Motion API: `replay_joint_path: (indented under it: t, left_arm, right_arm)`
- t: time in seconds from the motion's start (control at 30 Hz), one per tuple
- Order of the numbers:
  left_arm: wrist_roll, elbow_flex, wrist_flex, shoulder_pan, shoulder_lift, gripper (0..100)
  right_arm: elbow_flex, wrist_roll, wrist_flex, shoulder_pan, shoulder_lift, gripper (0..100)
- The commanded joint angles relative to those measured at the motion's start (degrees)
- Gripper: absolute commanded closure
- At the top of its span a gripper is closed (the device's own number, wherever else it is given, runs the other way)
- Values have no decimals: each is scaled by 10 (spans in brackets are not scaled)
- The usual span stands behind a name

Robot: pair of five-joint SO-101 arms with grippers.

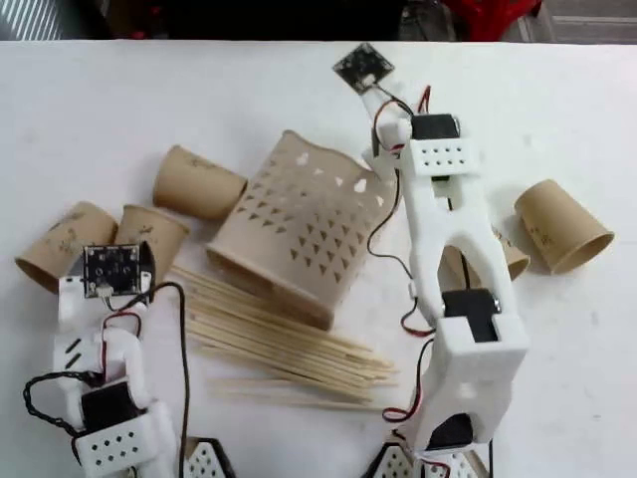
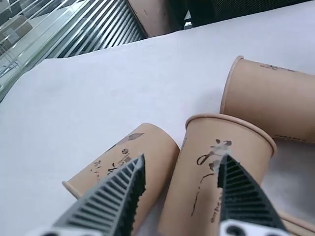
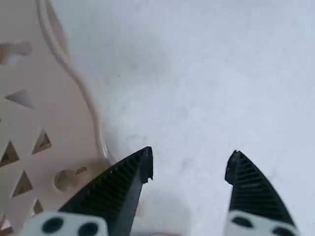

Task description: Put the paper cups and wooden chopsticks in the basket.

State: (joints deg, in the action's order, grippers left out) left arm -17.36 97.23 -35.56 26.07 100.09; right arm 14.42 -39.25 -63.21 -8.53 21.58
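Observation:
The perforated beige basket lies on its side mid-table, its rim just beside my right gripper, which hangs open over bare white tabletop. Wooden chopsticks lie in a loose heap in front of the basket. Three brown paper cups lie left of the basket. My left gripper is open just short of two of them: a cup lying down and another cup. A third cup lies behind. Right of the basket is one more cup.
Another cup peeks out from under the right arm. The left arm stands at the near left corner. The table's far edge runs along the back, with open white surface at far left and far right.

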Motion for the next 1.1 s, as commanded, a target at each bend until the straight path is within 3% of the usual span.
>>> replay_joint_path:
  t: [0.0, 0.33, 0.67, 1.07]
  left_arm:
    - [6, 0, -2, -6, 3, 756]
    - [5, 0, -10, -8, 3, 756]
    - [5, 0, -10, -8, 3, 756]
    - [5, 0, -10, -8, 3, 756]
  right_arm:
    - [52, -33, -23, 0, 18, 755]
    - [188, -41, -157, 0, 129, 758]
    - [306, -41, -339, -20, 146, 758]
    - [309, -41, -351, -35, 104, 758]
